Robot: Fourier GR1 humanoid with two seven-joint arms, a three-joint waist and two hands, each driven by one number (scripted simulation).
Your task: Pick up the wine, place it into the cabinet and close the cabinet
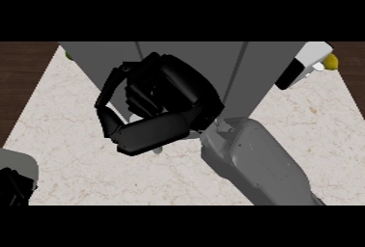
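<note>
The right robot hand point(153, 108) hangs over the middle of the tabletop point(71, 135), its black fingers point(107, 120) and thumb curled round into a closed ring. Whether anything sits inside that curl I cannot tell: the wine does not show plainly anywhere, and only a small pale sliver peeks out just under the robot hand (it could be part of a bottle, but it is too hidden to name). So the fingers are drawn together, yet what they hold, if anything, stays out of sight behind the palm.

Directly behind the robot hand, on its far side, stands the grey cabinet point(214, 62), its front crossed by upright seams; the knuckles overlap its lower part in this view, though I cannot say whether they touch it. The grey forearm point(257, 164) runs down and to the right from the wrist toward the near edge.

Well off to the right of the robot hand, past the cabinet's corner, a white and black object point(303, 67) lies with a small yellow thing point(330, 61) just beside it. A tiny yellow-green speck point(69, 55) shows at the cabinet's left edge.

The left robot hand point(14, 185) sits low at the near left edge, mostly cut off; its fingers cannot be made out.
</note>
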